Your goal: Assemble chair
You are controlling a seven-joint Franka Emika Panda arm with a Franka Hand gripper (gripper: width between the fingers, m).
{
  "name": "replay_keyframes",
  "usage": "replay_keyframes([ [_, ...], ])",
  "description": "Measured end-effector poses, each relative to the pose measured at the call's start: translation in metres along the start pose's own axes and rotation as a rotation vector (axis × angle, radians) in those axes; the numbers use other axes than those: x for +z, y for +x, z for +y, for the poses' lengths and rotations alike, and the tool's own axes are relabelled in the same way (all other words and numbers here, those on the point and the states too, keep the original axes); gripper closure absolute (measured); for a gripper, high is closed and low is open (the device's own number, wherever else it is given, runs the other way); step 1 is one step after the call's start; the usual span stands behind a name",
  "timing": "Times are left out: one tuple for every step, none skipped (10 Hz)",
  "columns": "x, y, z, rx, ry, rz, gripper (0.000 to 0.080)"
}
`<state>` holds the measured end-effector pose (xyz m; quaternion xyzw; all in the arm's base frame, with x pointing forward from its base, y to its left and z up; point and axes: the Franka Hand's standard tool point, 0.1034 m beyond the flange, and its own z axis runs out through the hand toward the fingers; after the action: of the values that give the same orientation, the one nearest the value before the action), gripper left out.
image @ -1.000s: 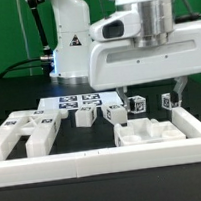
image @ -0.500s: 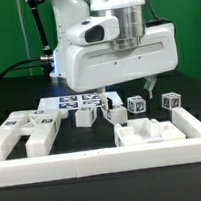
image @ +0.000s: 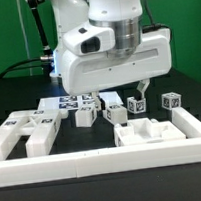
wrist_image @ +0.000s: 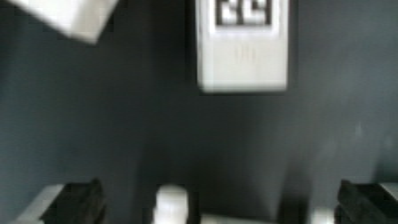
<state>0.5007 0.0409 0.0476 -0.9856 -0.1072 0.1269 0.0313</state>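
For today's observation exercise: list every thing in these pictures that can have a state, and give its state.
gripper: open, holding nothing, hovering over the parts.
small cubes: loose, standing apart, unjoined.
notched panel: lying flat, unjoined.
blocky piece: lying flat, unjoined.

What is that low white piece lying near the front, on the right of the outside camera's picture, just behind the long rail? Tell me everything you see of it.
The chair panel looks like matte white plastic, blocky and low, lying flat on the dark table. Its top has raised blocks around sunken recesses. Part of a dark tag shows on its left side. It sits just behind the border rail; whether they touch is unclear. Nothing grips it.
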Motion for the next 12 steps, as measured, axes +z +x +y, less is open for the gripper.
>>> replay_keyframes([
  [0.0,-0.002,-0.003,-0.002,0.016,-0.07,0.0151],
  [0.001,0.0,-0.005,-0.005,0.027,-0.123,0.0151],
  [0.002,-0.005,-0.008,-0.002,0.047,-0.228,0.0151],
  [0.002,0.0,-0.005,0.01,0.03,-0.253,0.0151],
  [0.005,-0.009,0.0,0.015,0.018,-0.314,0.0151],
  [0.009,-0.012,0.008,-0.007,0.039,-0.359,0.0151],
  [0.01,-0.016,0.007,0.004,0.045,-0.436,0.0151],
  [0.012,-0.015,0.004,-0.003,0.051,-0.495,0.0151],
  [0.014,-0.012,0.006,-0.003,0.051,-0.494,0.0151],
  [0.016,-0.011,0.009,0.034,0.044,-0.487,0.0151],
  [0.016,-0.011,0.012,0.046,0.049,-0.482,0.0151],
  [0.016,-0.011,0.011,0.042,0.049,-0.482,0.0151],
])
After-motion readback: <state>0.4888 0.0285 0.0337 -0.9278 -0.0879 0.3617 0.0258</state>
